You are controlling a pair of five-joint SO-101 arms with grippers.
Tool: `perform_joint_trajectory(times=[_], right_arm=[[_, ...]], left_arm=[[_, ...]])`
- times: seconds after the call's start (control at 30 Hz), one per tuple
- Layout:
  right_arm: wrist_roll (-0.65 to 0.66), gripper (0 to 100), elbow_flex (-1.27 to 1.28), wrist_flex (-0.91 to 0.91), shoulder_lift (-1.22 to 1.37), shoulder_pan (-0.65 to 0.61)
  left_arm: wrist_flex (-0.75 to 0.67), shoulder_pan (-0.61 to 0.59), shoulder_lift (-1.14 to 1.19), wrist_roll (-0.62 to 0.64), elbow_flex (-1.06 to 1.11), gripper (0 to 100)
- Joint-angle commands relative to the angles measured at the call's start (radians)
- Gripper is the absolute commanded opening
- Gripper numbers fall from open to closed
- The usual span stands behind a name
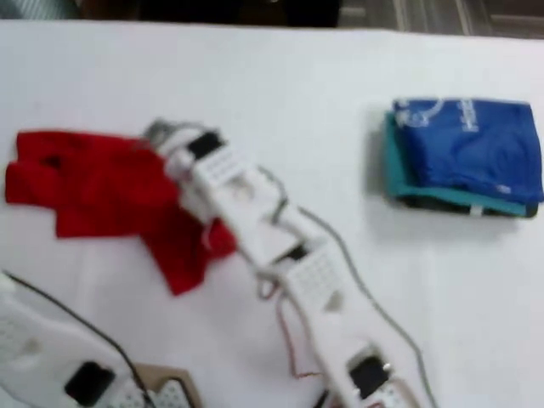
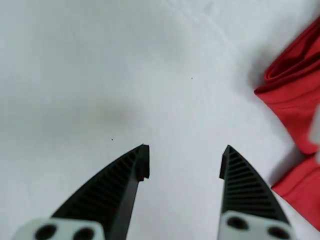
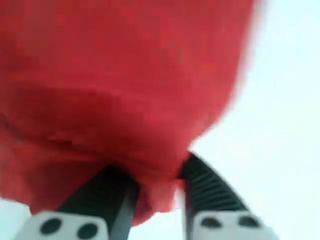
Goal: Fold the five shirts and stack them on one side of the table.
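The white table (image 1: 340, 76) carries the crumpled red cloth shirt (image 1: 93, 183) at one side, well apart from the folded blue-over-teal stack (image 1: 467, 153). My right gripper (image 3: 155, 169) is clamped on a bunch of red fabric. If that bite takes several layers, I judge a pull would heap the shirt. My left gripper (image 2: 185, 150) hangs wide open over bare table, with the shirt just beside it.
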Motion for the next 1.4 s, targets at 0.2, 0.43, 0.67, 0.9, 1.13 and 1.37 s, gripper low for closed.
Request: perform_joint_trajectory(times=[0.2, 0.43, 0.67, 0.9, 1.13, 1.37], right_arm=[[0.110, 2.0, -0.295, 0.159, -0.182, 0.275], [0.244, 2.5, -0.301, 0.154, -0.176, 0.427], [0.153, 26.8, -0.308, 0.160, -0.197, 0.463], [0.114, 21.7, -0.298, 0.166, -0.300, 0.294], [0.066, 18.7, 0.008, 0.165, -0.312, 0.010], [0.005, 25.5, 0.195, 0.039, -0.306, -0.139]], left_arm=[[-0.002, 0.018, -0.008, 0.005, -0.038, 25], [-0.002, 0.035, -0.008, 0.006, -0.036, 25], [0.005, 0.031, -0.009, 0.006, -0.036, 25], [0.005, 0.026, -0.009, 0.005, -0.036, 25], [0.002, 0.026, -0.009, 0.005, -0.036, 25], [-0.003, 0.021, -0.009, 0.005, -0.042, 25]])
